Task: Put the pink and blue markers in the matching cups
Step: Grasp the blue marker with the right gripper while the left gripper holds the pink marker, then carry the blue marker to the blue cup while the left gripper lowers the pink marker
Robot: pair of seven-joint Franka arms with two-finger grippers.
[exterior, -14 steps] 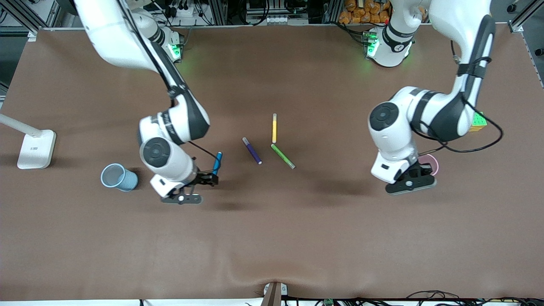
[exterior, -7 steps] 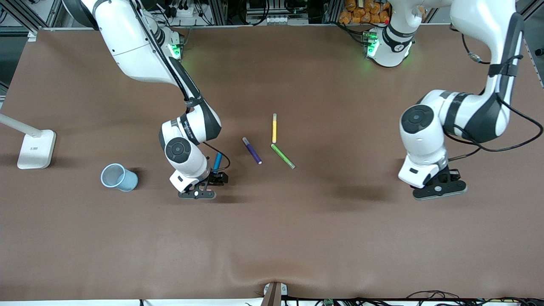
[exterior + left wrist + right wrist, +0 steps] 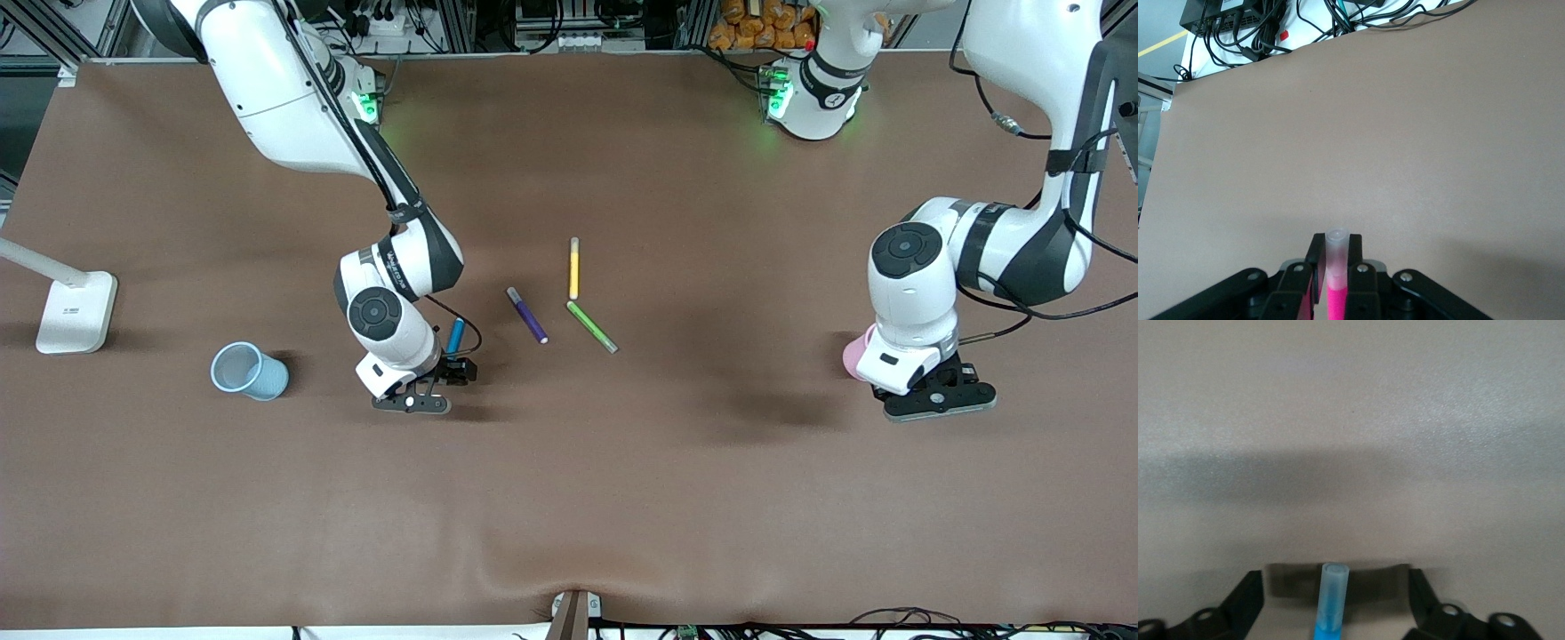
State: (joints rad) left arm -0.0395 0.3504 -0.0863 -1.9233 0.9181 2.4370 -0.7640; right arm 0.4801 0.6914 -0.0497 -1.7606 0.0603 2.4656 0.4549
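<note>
Fingers of the right gripper (image 3: 1331,607) stand apart astride the blue marker (image 3: 1329,600), which lies on the table not yet gripped; the pale blue cup (image 3: 247,371) waits nearby toward the right arm's end. Across the table the left gripper (image 3: 1333,283) is clamped on the pink marker (image 3: 1335,270), beside the pink cup (image 3: 855,353). Judging by this, neither marker is in its cup: both placements remain, and one pickup

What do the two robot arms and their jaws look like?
Both arms are glossy white with dark grey joint bands and round grey joint caps. Black cables run along them. The left gripper and right gripper are black. Green lights glow at both bases.
</note>
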